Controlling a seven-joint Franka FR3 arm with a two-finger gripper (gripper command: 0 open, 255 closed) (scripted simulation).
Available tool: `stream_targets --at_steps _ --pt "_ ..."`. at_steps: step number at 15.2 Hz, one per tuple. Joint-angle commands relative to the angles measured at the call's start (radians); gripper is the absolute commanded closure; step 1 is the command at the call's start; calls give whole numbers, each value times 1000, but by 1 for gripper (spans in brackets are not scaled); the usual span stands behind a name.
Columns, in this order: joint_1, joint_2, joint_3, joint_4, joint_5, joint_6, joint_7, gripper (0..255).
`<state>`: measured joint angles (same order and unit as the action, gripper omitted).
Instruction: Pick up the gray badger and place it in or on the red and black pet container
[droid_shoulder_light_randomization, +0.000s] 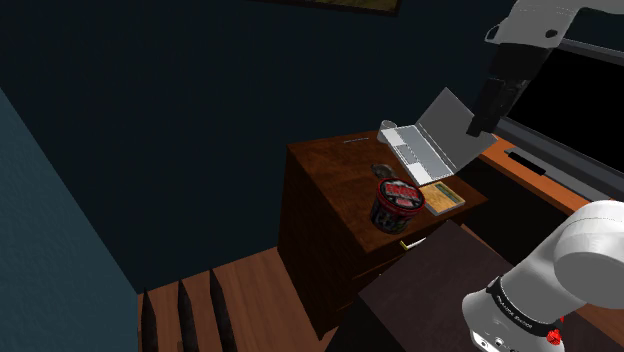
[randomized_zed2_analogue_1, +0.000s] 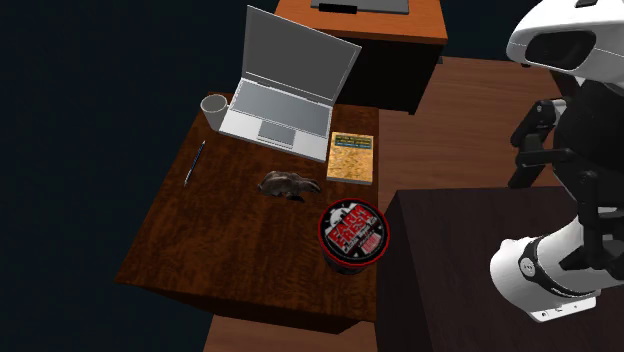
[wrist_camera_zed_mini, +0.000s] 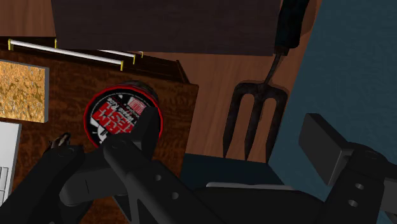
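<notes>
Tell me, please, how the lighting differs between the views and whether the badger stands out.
Shoulder view: dim, the badger nearly merges with the dark table, while the container shows its red lid clearly. Second exterior view: brighter, both plainly distinct. Wrist view: dim, the container's red rim stands out. No glare anywhere.

Grey-brown badger (randomized_zed2_analogue_1: 290, 185), black container (randomized_zed2_analogue_1: 352, 236) with red rim and lid, brown wood-grained table (randomized_zed2_analogue_1: 220, 245).

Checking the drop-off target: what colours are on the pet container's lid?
Its lid: red rim, black face with red-and-white print; clearest in the second exterior view.
</notes>
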<state>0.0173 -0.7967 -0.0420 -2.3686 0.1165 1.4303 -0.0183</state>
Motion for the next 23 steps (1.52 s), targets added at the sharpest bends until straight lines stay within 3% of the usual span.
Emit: stream_targets --at_steps 1,12,23 --pt "0 0 0 0 0 0 0 0" --pt "-61 241 -107 -96 -77 326 -103 0" --pt "-102 605 -216 -38 -76 622 -215 0"
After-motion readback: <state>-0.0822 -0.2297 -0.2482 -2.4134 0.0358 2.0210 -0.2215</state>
